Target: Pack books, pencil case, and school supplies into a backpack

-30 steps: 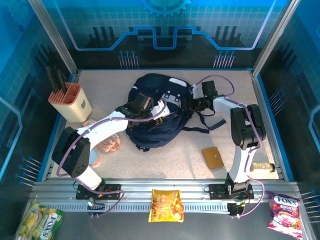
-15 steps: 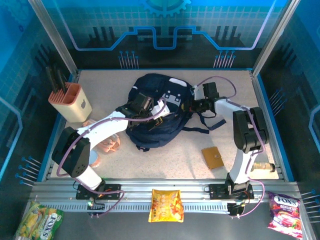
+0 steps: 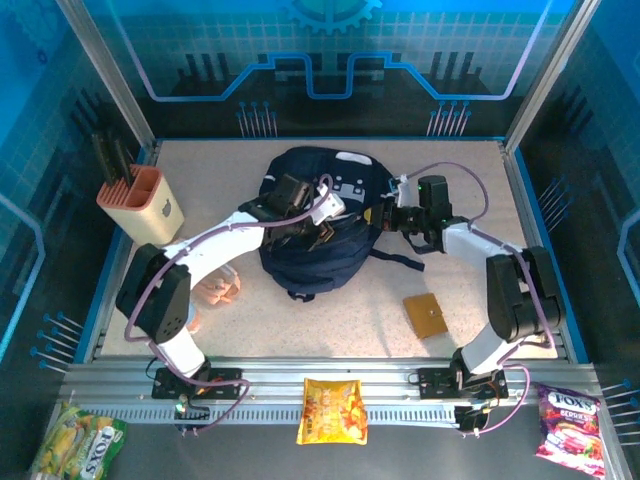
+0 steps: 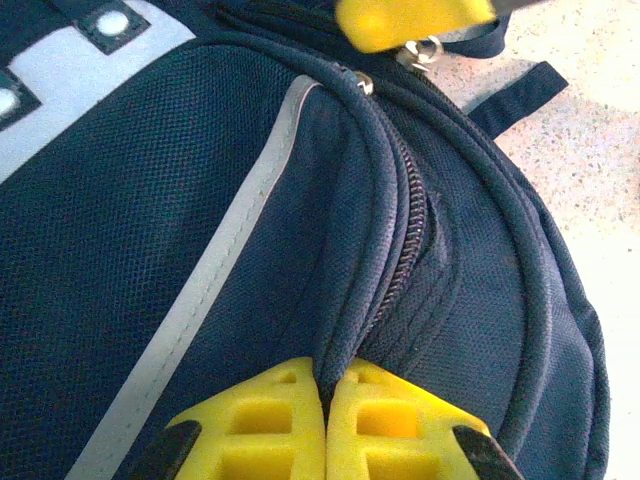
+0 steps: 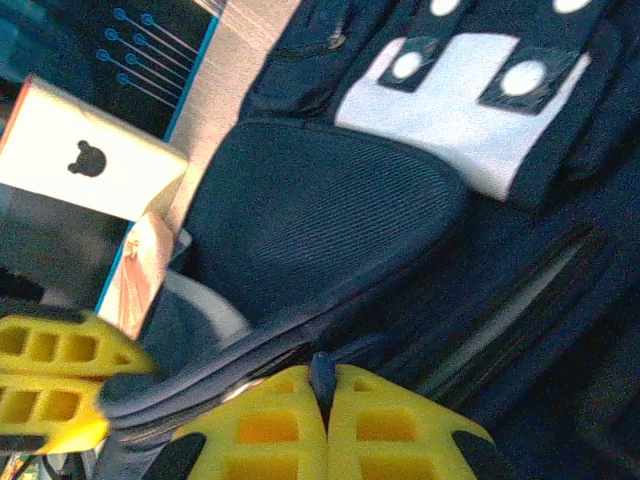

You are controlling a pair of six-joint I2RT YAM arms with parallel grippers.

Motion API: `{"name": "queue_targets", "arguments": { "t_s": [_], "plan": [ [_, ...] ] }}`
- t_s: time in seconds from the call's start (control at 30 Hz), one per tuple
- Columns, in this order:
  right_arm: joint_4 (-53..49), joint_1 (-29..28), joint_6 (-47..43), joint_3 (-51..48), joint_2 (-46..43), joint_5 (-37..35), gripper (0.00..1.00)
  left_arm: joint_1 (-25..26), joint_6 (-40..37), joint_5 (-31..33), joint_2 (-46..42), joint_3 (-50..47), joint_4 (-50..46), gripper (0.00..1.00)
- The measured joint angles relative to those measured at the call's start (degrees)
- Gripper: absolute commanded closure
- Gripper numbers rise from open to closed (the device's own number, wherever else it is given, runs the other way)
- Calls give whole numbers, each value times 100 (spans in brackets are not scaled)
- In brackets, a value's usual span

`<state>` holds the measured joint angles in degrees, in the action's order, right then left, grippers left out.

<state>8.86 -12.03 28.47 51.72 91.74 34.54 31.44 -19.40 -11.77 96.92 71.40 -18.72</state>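
Top camera high above, looking down, both wrist cameras close against the backpack (image 3: 305, 265), shared by all

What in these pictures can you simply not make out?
Inside the backpack: top view, its own fabric hides it.
Pinkish thing beside the left arm: top view, partly under the arm, too small to name.
Purple snack bag: top view, small print too tiny to read.

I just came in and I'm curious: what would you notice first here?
The big navy backpack sits in the middle of the table. The left tool and the right tool, both bright yellow, are each shut on a pinch of its fabric, the left one by a zipper.
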Motion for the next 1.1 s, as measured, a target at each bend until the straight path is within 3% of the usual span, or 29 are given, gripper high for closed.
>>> {"name": "queue_targets", "arguments": {
  "t_s": [0.43,0.8,1.1],
  "plan": [
    [925,-608,240,-824,-669,-544,99,-48,654,-225,636,680,-232,97],
    [1364,-872,234,-1126,-791,-968,89,-90,885,-334,732,732,-254,97],
    [1198,-1174,-101,-1174,-992,-1375,95,-92,927,-376,743,793,-295,97]
  ]
}}
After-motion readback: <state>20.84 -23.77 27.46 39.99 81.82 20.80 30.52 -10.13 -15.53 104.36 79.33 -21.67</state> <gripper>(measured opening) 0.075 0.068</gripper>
